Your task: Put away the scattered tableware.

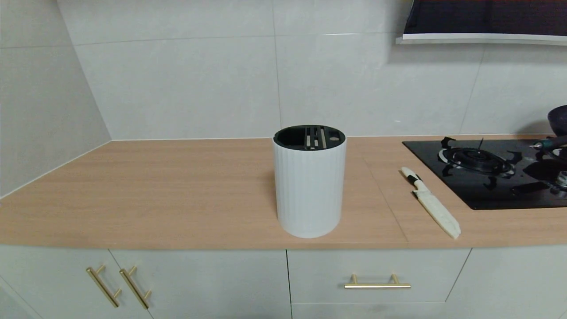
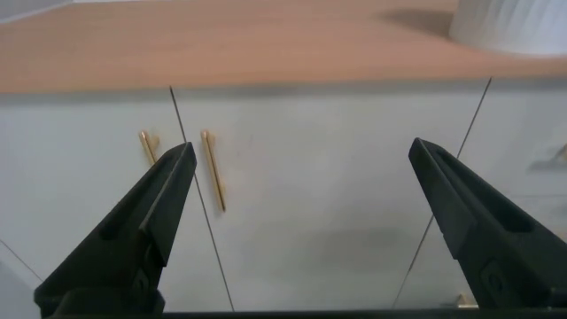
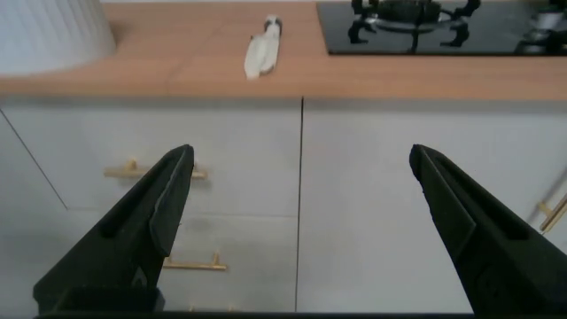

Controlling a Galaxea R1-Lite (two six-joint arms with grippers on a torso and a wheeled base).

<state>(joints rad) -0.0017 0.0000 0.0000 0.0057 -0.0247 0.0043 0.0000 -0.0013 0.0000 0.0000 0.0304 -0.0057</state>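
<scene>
Kitchen corner: wooden counter (image 1: 177,190) against a pale tiled wall (image 1: 177,88), white cabinets beneath. Left gripper (image 2: 301,146): black, jaws spread wide, nothing between them, held low in front of the cabinet doors (image 2: 292,239) under the counter edge. Two slim gold handles (image 2: 213,168) stand upright on the doors just past it. Right gripper (image 3: 301,151): black, likewise spread wide and holding nothing, level with the drawer fronts (image 3: 213,213), whose gold bar pulls (image 3: 155,173) lie crosswise. Holder (image 1: 309,186): white ribbed cylinder with a black slotted top, upright on the counter near its front edge, about mid-counter. Its slots are too dark to tell what they contain. Knife (image 1: 430,202): pale blade, white-and-black grip, flat on the counter between the holder and the hob (image 1: 487,177). It is well apart from the holder and near the hob's front left corner, with the tip towards the counter's front edge and the grip towards the wall. Hob: black glass set into the counter at the robot's right, burners with black grates. Hood (image 1: 483,22): dark, mounted on the wall above the hob.
</scene>
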